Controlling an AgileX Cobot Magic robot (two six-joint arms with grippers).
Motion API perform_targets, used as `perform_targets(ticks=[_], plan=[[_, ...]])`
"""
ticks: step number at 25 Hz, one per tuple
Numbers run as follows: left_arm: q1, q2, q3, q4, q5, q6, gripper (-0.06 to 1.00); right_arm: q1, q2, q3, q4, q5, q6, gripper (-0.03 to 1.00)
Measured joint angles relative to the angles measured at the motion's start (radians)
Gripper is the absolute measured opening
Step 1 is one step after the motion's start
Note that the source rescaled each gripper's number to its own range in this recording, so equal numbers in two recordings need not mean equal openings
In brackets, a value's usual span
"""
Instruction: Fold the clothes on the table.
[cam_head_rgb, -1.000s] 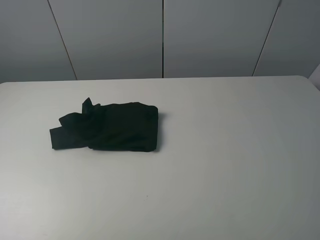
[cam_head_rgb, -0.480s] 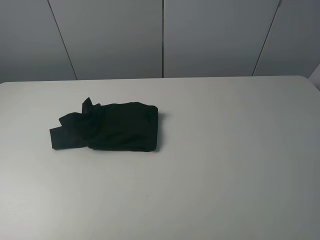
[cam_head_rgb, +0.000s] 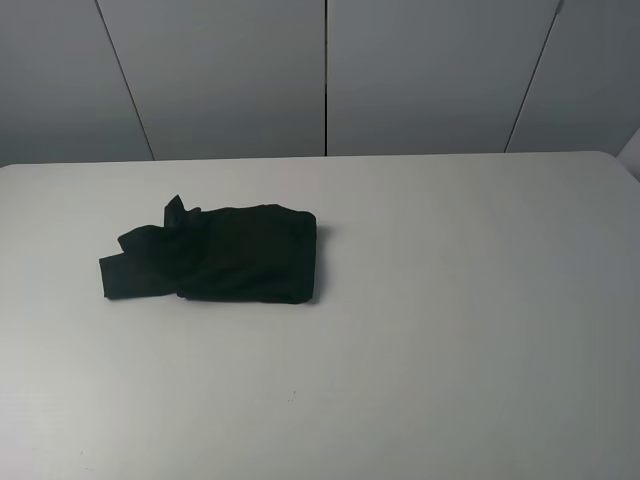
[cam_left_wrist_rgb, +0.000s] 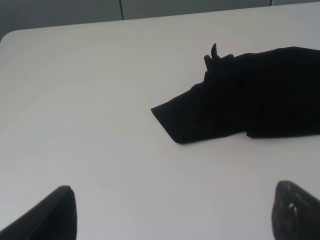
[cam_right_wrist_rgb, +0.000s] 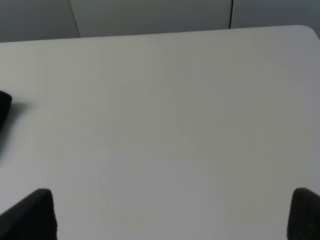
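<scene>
Your clothes (cam_head_rgb: 215, 255) sit bundled toward the table's (cam_head_rgb: 450, 330) far-left area, long axis parallel to the far edge, ahead of your released left gripper (cam_left_wrist_rgb: 172, 212); the released right gripper (cam_right_wrist_rgb: 172, 215) is farther off.

Of our own body we see only fingertips. Our left gripper (cam_left_wrist_rgb: 175, 212) shows two black fingers (cam_left_wrist_rgb: 50, 217), blunt and rounded; the tip at four o'clock in the left wrist view carries tiny pale specks. Our right gripper (cam_right_wrist_rgb: 172, 215) shows two matte black fingers (cam_right_wrist_rgb: 32, 215), squarer at the ends, without visible markings.
</scene>
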Motion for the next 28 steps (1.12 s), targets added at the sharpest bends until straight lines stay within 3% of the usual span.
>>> perform_targets(ticks=[28], plan=[[0.000, 0.000, 0.000, 0.000, 0.000, -0.026, 1.00, 0.000, 0.000, 0.000, 0.012, 0.002, -0.042, 1.00]])
